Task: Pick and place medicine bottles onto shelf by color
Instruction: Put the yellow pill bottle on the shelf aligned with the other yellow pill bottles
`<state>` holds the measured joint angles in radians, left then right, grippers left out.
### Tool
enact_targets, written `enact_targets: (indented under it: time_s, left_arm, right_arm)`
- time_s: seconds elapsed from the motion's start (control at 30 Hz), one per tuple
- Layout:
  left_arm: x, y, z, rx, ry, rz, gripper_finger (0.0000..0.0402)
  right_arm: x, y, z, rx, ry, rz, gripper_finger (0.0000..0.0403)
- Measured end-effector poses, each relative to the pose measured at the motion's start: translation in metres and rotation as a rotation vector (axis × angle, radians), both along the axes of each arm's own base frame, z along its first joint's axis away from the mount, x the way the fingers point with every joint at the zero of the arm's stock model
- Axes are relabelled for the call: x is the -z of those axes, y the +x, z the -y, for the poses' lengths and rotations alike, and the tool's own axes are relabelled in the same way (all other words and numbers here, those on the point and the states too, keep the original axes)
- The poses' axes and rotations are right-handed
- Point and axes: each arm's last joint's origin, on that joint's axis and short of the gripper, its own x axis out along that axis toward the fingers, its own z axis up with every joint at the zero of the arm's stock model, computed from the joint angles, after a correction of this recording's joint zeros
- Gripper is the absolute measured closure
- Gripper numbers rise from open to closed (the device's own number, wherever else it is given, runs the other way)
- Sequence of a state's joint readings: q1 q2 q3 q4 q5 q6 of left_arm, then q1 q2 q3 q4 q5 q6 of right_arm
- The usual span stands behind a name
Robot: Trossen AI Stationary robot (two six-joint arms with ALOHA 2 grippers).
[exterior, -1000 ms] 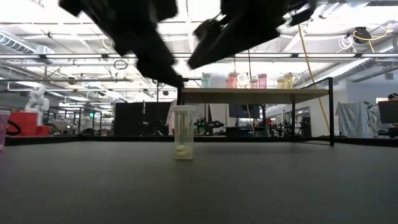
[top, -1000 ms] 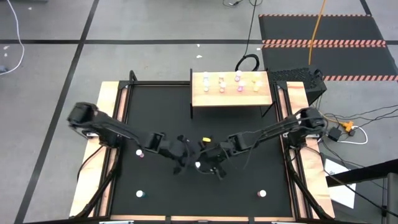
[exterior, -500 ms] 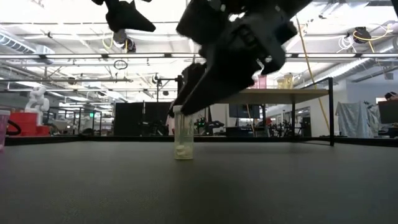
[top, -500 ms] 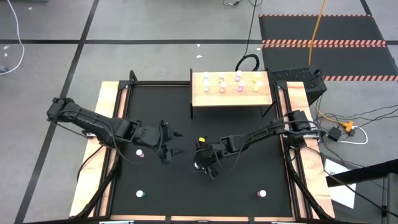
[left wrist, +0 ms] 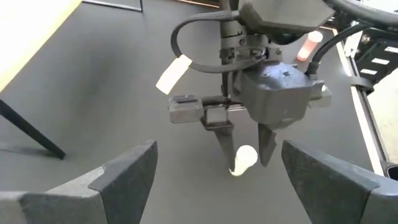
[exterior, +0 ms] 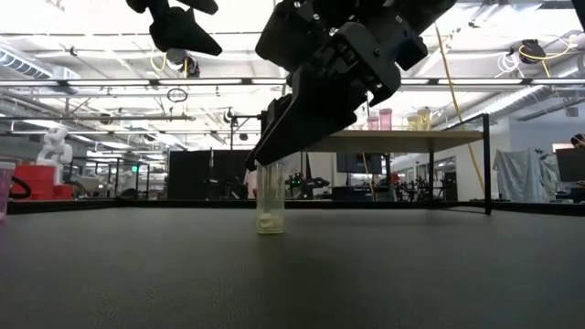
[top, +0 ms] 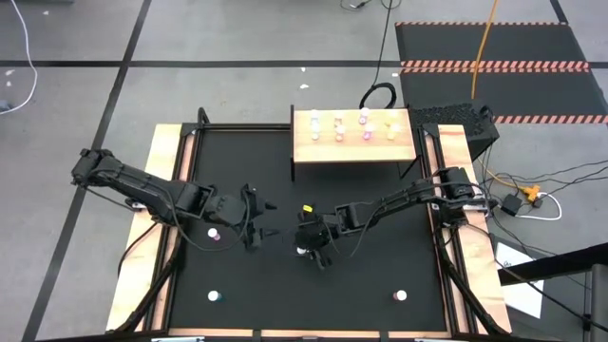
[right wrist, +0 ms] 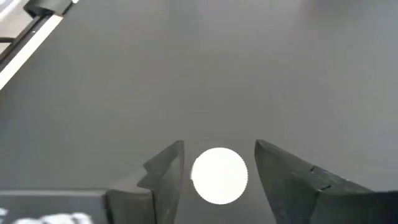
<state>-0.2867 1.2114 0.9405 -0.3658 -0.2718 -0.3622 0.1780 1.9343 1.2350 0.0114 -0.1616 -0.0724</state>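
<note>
A small bottle [exterior: 270, 199] with a white cap [right wrist: 219, 175] and a pale body stands upright on the black table, near its middle. My right gripper [right wrist: 219, 144] is open and slants down over it, one finger on each side of the cap, with narrow gaps showing. My left gripper [top: 256, 220] is wide open and hangs above the table to the bottle's left, with nothing between its fingers. The shelf [top: 353, 152], a light-wood board on black legs, stands at the far edge and carries several bottles [top: 339, 128].
A pink bottle [top: 215, 234] stands under the left arm. Two more bottles [top: 215, 296] [top: 400, 295] stand near the front corners. Pale wooden strips [top: 161, 190] edge the table. The black surface between the shelf and the grippers is bare.
My left gripper has drawn back toward the table's left edge and risen, away from the bottle in the middle. My right gripper has come down and gone a little toward the left, and its fingers now stand on either side of that bottle's cap. The bottle has stayed upright in place.
</note>
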Motion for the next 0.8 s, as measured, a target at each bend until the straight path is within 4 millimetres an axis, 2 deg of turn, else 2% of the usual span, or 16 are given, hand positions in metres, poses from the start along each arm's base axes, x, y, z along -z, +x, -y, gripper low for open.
enact_targets:
  time_s: [0.37,0.47,0.67,0.8]
  left_arm:
    - [0.001,0.0,0.0,0.009,0.016,-0.007,0.0057]
    - [0.001,0.0,0.0,0.008,0.016,-0.008,0.0057]
    - [0.001,-0.001,-0.001,0.006,0.021,-0.016,0.0057]
    - [0.003,-0.002,-0.003,-0.014,0.042,-0.038,0.0057]
  right_arm:
    - [0.004,-0.004,0.0,-0.01,0.013,-0.058,0.0275]
    - [-0.001,-0.004,0.0,-0.001,0.024,-0.052,0.0287]
    - [-0.024,-0.009,0.002,0.019,0.043,-0.004,0.0287]
    - [-0.052,-0.023,0.006,0.082,0.036,0.001,0.0287]
